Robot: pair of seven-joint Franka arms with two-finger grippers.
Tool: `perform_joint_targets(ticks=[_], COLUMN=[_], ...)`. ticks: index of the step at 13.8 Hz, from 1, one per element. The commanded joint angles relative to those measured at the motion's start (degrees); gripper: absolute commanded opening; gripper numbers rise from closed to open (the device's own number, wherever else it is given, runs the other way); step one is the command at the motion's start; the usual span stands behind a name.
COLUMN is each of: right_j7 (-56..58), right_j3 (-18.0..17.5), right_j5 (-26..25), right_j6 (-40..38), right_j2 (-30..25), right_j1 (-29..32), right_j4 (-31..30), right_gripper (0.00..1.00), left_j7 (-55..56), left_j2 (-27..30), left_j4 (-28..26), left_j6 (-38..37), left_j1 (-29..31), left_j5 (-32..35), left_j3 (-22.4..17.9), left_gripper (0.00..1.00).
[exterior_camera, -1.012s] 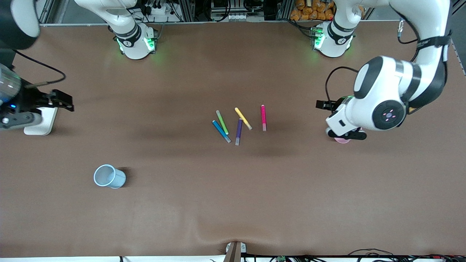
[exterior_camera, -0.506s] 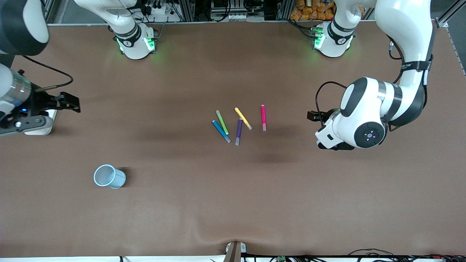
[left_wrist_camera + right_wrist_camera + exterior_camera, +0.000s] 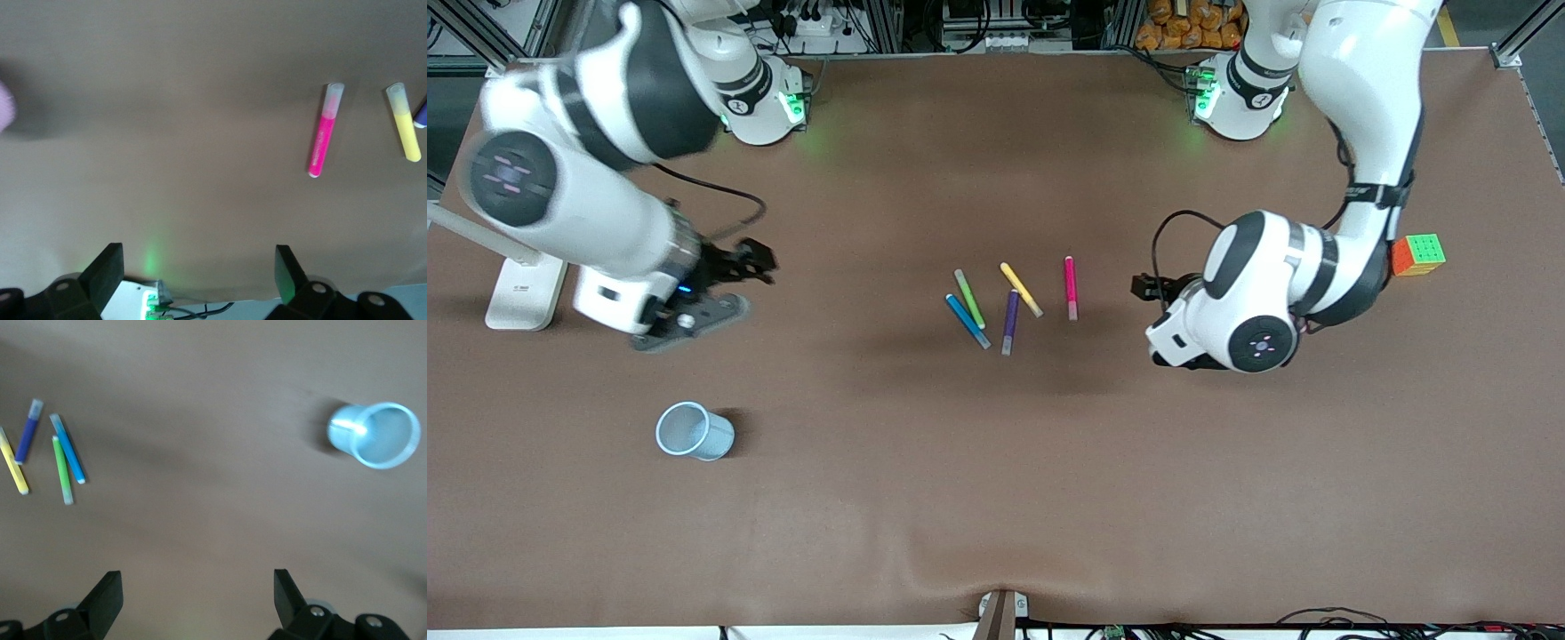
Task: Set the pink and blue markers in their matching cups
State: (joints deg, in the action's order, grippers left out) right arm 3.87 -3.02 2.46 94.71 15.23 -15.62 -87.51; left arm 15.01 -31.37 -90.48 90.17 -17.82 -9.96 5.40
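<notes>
The pink marker [image 3: 1070,286] and blue marker [image 3: 967,321] lie flat among other pens at the table's middle. The pale blue cup [image 3: 694,431] stands nearer the front camera, toward the right arm's end. The pink cup is hidden under the left arm in the front view; only a pale pink blur [image 3: 4,110] shows at the left wrist view's edge. My left gripper [image 3: 1183,348] hovers open and empty [image 3: 199,273] beside the pink marker [image 3: 324,131]. My right gripper [image 3: 691,318] hovers open and empty [image 3: 198,597] between the blue cup [image 3: 377,435] and the blue marker [image 3: 67,448].
Green [image 3: 969,299], yellow [image 3: 1021,289] and dark purple [image 3: 1010,322] pens lie with the two markers. A colourful cube [image 3: 1418,254] sits toward the left arm's end. A white block [image 3: 516,293] stands at the right arm's end.
Both arms have swung in toward the table's middle. The right gripper came in from the table's end. The left arm now covers the pink cup, and the cube has come into view.
</notes>
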Motion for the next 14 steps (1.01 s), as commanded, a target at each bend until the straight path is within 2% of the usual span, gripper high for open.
perform_joint_targets(ticks=[1,5,7,11,12,14], right_j7=[-3.4,-6.2,-6.3,-9.0,-9.0,-9.0], right_j3=[0.5,0.2,0.2,0.2,0.2,0.2], right_j5=[1.0,3.3,3.3,3.3,3.3,3.3], right_j6=[4.2,17.8,21.5,27.9,28.5,29.0], right_j2=[4.4,8.3,10.9,14.5,15.1,15.4], right_j1=[-3.5,-8.4,-10.4,-13.1,-13.1,-13.2], right_j4=[0.3,-4.6,-4.6,-4.6,-4.6,-4.6], right_gripper=[1.0,1.0,1.0,1.0,1.0,1.0], left_j7=[3.5,10.6,14.7,15.6,15.7,16.1], left_j2=[-2.5,-5.8,-6.9,-9.6,-9.8,-10.9], left_j4=[-1.0,-2.5,-4.0,-4.5,-4.5,-4.5], left_j6=[4.0,11.6,16.6,21.3,21.5,22.0], left_j1=[-2.6,-6.8,-10.0,-11.7,-11.6,-11.5], left_j5=[-1.4,-5.0,-7.5,-8.0,-8.1,-8.7], left_j3=[-0.2,-0.1,-0.2,-0.2,-0.2,-0.2], left_gripper=[1.0,1.0,1.0,1.0,0.88,0.73])
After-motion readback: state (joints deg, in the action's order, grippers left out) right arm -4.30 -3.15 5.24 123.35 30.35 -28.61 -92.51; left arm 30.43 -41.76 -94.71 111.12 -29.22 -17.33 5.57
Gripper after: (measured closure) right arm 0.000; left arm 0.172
